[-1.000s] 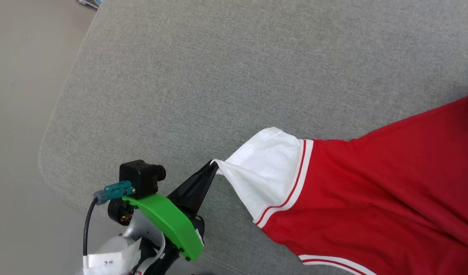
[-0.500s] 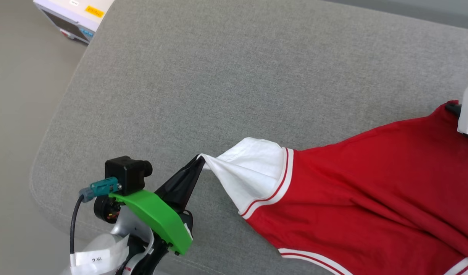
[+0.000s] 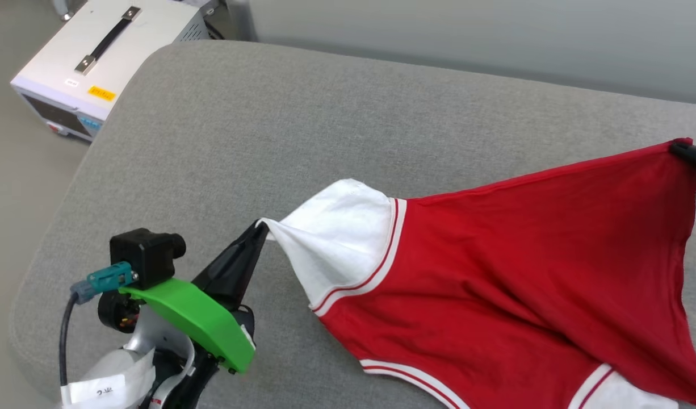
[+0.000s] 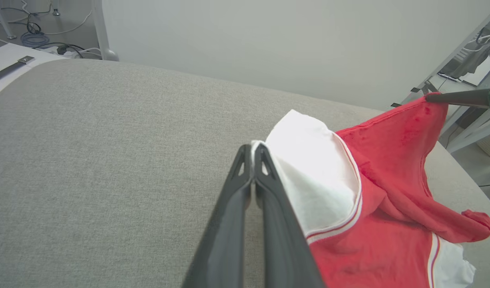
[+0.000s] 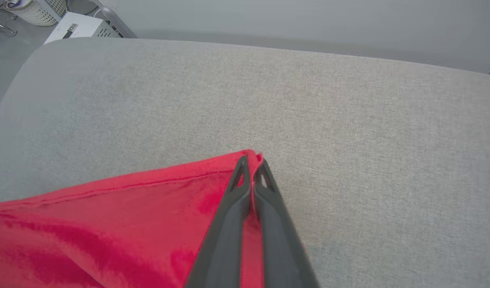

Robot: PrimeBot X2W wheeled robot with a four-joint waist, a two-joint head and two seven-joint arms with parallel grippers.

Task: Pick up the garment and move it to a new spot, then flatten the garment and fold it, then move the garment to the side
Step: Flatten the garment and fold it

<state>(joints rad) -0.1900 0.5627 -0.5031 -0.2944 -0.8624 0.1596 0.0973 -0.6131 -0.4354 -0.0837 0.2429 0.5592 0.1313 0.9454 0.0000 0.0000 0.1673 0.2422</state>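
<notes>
Red jersey T-shirt with white sleeves (image 3: pixel 495 272), stretched out in my grip
My left gripper (image 4: pixel 253 146) pinches a sleeve tip, my right gripper (image 5: pixel 251 159) pinches a red corner, over the grey fabric cushion (image 3: pixel 268 142)

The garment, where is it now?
In the head view, the garment is right of centre over the grey cushion, stretched between the left fingers and right fingers.
</notes>
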